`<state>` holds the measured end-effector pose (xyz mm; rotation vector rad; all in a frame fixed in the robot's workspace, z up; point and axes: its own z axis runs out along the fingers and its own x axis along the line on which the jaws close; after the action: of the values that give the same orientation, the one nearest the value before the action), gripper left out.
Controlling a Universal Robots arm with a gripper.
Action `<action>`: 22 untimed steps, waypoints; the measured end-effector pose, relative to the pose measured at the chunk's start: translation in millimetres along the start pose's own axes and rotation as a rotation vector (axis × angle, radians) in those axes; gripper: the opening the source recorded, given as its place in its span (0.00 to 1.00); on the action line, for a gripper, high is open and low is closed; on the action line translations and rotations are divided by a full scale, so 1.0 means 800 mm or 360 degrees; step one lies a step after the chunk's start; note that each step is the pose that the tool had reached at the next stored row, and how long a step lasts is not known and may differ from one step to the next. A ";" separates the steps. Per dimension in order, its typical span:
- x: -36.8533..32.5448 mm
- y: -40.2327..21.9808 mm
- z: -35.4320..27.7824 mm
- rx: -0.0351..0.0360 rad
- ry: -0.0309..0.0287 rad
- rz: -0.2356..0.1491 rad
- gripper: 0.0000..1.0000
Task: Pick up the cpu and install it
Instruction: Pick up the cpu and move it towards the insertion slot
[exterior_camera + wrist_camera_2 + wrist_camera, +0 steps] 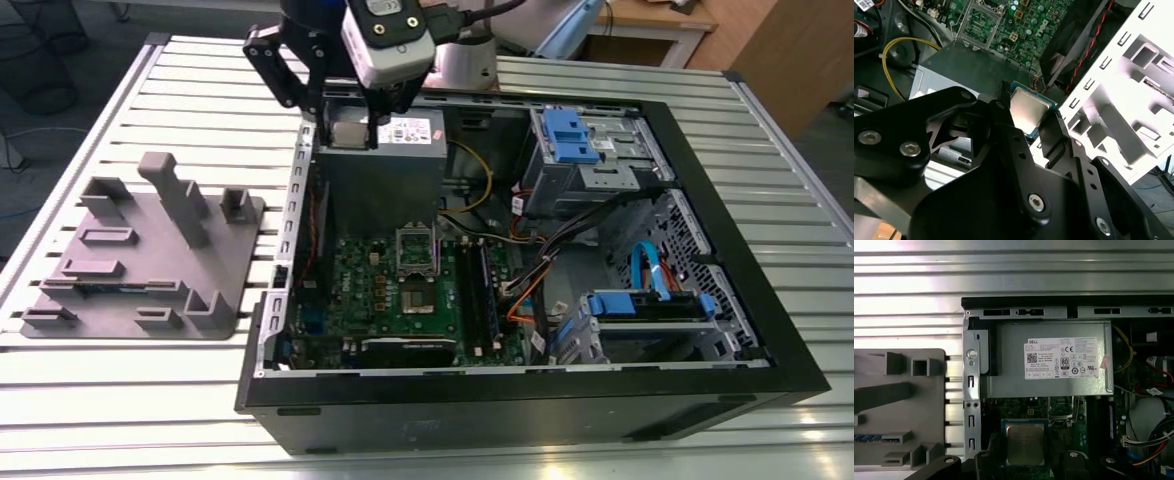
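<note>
Slatted metal makes up the surface, on which an open computer case is laid on its side. In the exterior view a grey plastic fixture block is set at 9 o'clock of the case, just beside it.

The gripper is held above the case, over the power supply, at about 11 o'clock in the exterior view. The cpu is clamped between the fingers, which are closed narrowly against two opposite edges. Its silvery top and thin pale rim are shown in both wrist views, and it is carried clear of the power supply and the board, touching nothing but the fingers. It appears roughly level in the first wrist view.

The pick-up is judged to be done, and the carry toward the install is the step in hand. The socket is seen on the green motherboard, at 6 o'clock of the gripper in the exterior view and well apart from it. Its frame seems to be raised, though that cannot be told for certain.

For the install, the chip would need to be squared to the socket, kept flat, and matched in orientation, with the case wall and the nearby cables avoided. A gentle, untilted descent is called for, since a skewed seating could damage the contacts.
</note>
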<state>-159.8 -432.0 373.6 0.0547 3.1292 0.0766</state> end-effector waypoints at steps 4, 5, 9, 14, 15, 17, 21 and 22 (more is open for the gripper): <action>-0.0015 -0.0019 0.0078 0.0000 -0.00001 0.0000 0.47; -0.0018 -0.0028 0.0098 0.0000 -0.00001 0.0000 0.47; -0.0029 -0.0078 0.0180 0.0000 0.00001 0.0000 0.47; -0.0053 -0.0160 0.0272 -0.0001 -0.00001 0.0000 0.47; -0.0057 -0.0171 0.0289 -0.0001 -0.00001 0.0000 0.47; -0.0074 -0.0190 0.0316 -0.0001 0.00001 0.0000 0.47; -0.0115 -0.0225 0.0368 -0.0002 0.00008 0.0000 0.47; -0.0128 -0.0235 0.0381 -0.0002 0.00012 0.0000 0.47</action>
<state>-149.8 -449.7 342.3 0.0549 3.1300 0.0783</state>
